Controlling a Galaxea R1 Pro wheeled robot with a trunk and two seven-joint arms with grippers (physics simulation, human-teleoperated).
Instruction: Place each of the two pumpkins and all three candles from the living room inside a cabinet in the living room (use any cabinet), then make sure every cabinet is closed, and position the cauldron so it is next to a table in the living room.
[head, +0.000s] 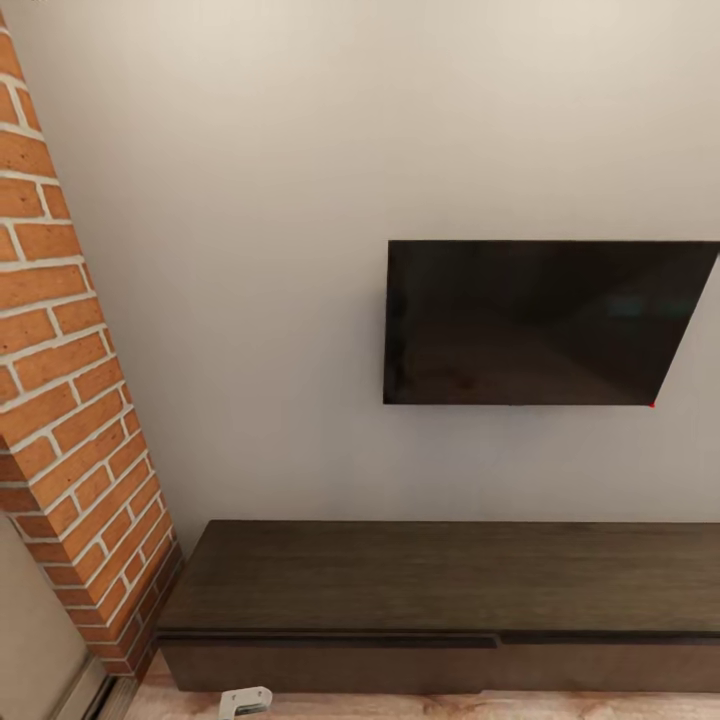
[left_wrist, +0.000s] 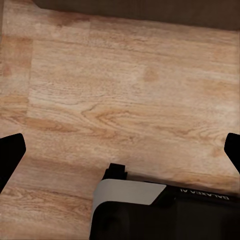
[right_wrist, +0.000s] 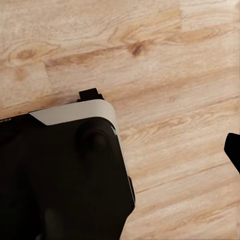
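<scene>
The robot stands in front of the cabinet, the long dark-brown unit low against the wall, under a black TV and beside a brick pillar. Its front panels look shut, tho the right end is cut off by the frame edge.

Judgement: this is an approach or check step, w/ nothing being carried. Next move prob. needs turning to find pumpkins and candles, or opening a panel.

The left gripper has its fingers spread wide over wood floor, empty. Of the right gripper one fingertip is visible; I cannot tell its opening. A small grey-white part at the floor is hard to identify.
</scene>
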